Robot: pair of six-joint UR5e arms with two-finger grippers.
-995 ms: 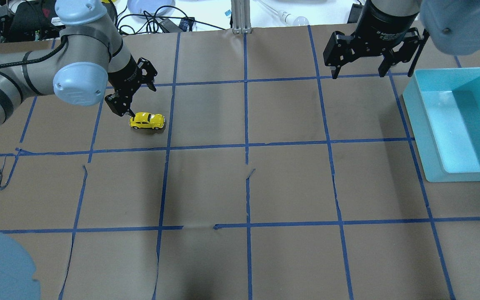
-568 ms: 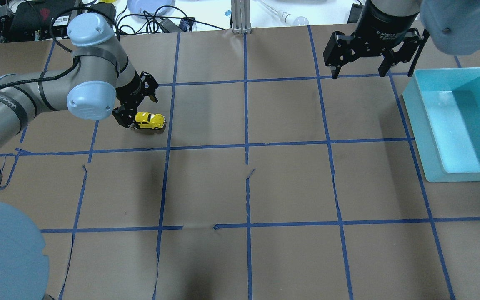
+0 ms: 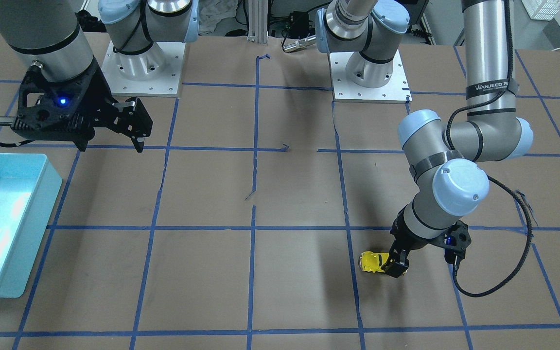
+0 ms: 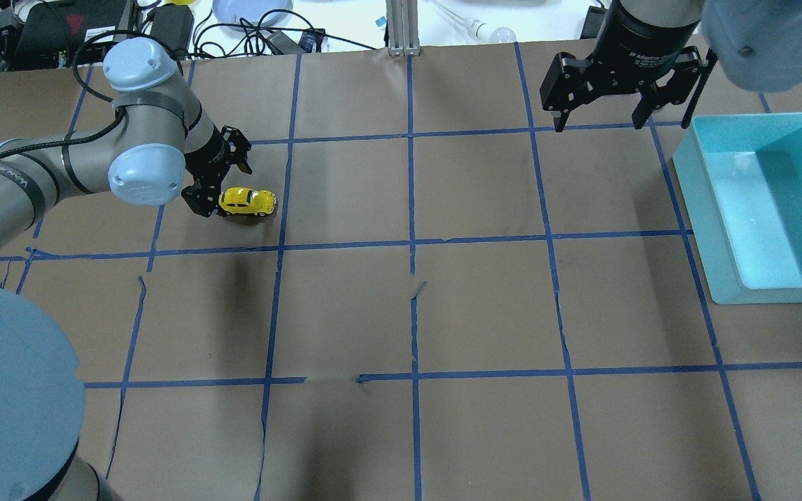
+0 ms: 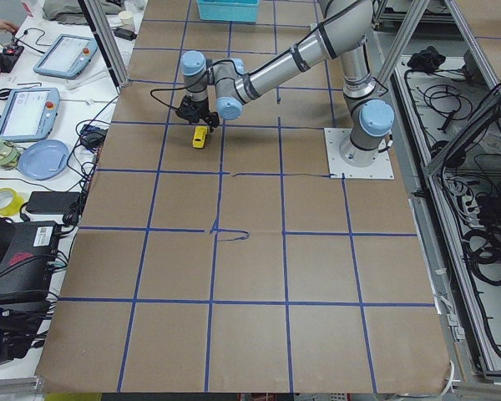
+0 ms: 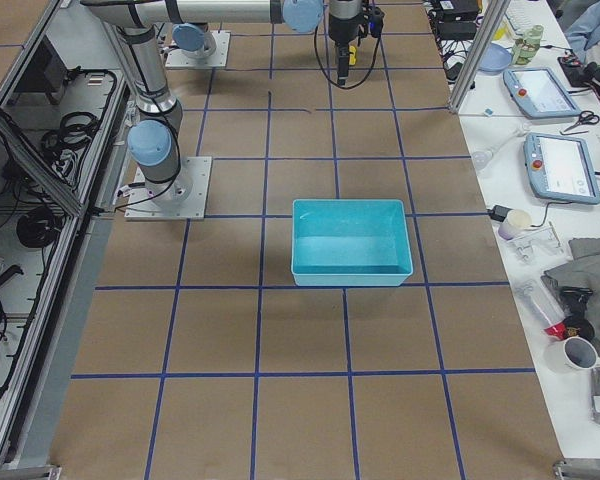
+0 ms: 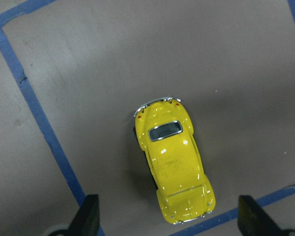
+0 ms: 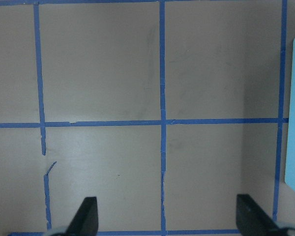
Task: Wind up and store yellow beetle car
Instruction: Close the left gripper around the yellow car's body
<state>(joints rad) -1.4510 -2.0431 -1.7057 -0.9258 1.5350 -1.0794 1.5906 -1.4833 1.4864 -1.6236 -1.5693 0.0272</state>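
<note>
presently, front-facing view: yellow beetle car (image 3: 371, 261) sits on the taped brown table (image 3: 280, 194), just beside the left gripper (image 3: 396, 267); arm band (image 3: 491, 86) reads "wanjeed". overhead: right gripper (image 4: 601, 124) spread, empty, well apart from car. left wrist: fingers (image 7: 90, 216) parted wide, car's end between them, untouched.

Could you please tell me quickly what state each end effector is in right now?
Left end effector: open, its fingers on either side of the yellow beetle car, not gripping it.
Right end effector: open, holding nothing.
</note>
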